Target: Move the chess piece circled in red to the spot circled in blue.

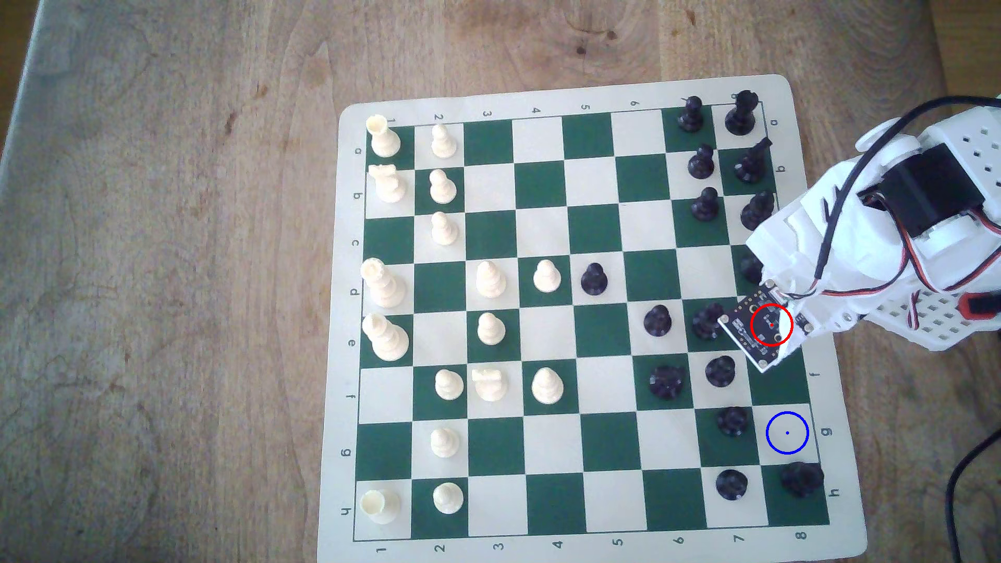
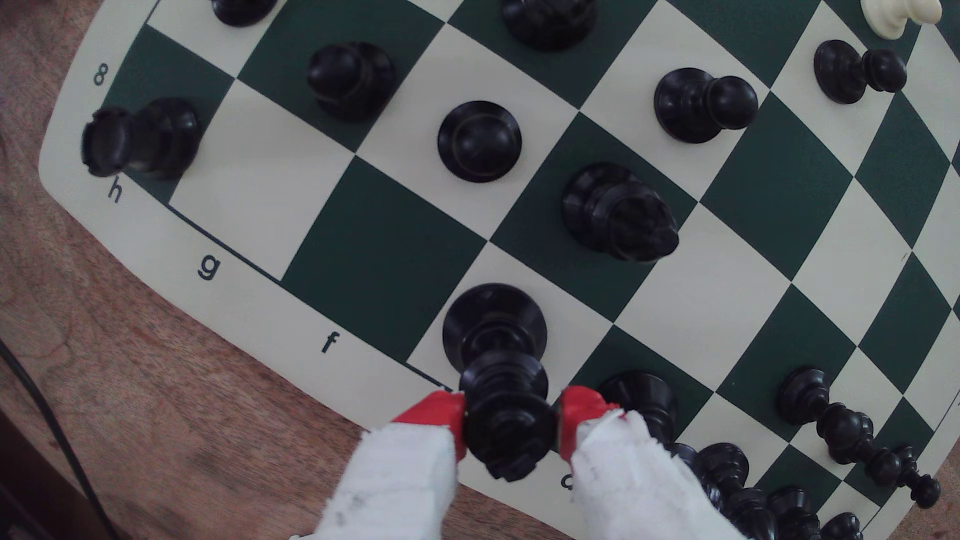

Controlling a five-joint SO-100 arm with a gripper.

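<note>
The chess piece (image 2: 493,322), tall and black with a wide round base, stands on a cream edge square in row e. My gripper (image 2: 511,415) is shut on its knobbed top, with a red-tipped finger (image 2: 436,415) pressed against each side. The base still looks seated on the square. In the exterior view my white arm (image 1: 866,243) reaches in from the right, and its camera board (image 1: 758,338) covers the red-ringed square and hides the piece. The spot (image 1: 787,432) is a bare cream square with a blue ring, two rows nearer, seen in the wrist view as the spot (image 2: 254,181).
A black rook (image 1: 800,478) stands on the corner square just past the spot, and a black pawn (image 1: 731,421) sits beside the spot. The dark square (image 2: 384,249) between piece and spot is bare. More black pieces (image 2: 618,213) crowd nearby. White pieces (image 1: 384,335) fill the exterior view's left.
</note>
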